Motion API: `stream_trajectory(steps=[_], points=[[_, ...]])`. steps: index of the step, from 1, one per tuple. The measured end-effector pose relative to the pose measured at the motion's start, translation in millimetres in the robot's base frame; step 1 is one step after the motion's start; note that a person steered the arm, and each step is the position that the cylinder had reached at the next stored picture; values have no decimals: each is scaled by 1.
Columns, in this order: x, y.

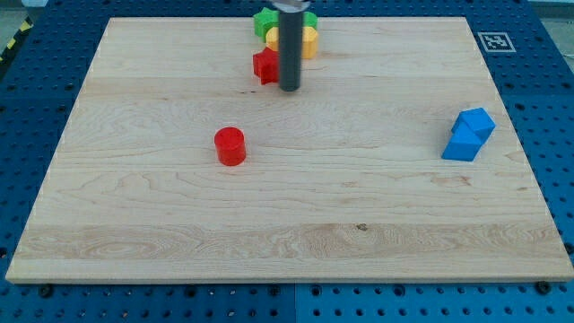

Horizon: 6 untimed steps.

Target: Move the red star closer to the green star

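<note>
Near the board's top edge, my tip (289,88) holds nothing, beside the red star (265,65). Green star (266,20) sits close. A crooked push might bump the yellow blocks (308,40).

The rod (289,45) runs off the view's top edge and covers the right part of the red star (265,65), the right edge of the green star (265,20) and parts of the yellow blocks.

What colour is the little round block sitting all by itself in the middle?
Red. The round block shows clearly in the camera view, alone on the board.
</note>
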<state>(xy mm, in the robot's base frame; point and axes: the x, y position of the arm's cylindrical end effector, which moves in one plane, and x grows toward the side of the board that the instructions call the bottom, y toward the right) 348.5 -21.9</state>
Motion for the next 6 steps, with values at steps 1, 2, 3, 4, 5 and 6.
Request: stream_trajectory(steps=[1, 2, 3, 4, 5, 6], points=[[-3, -46], [-20, -69], [-20, -63], [2, -25], [-4, 23], [-29, 22]])
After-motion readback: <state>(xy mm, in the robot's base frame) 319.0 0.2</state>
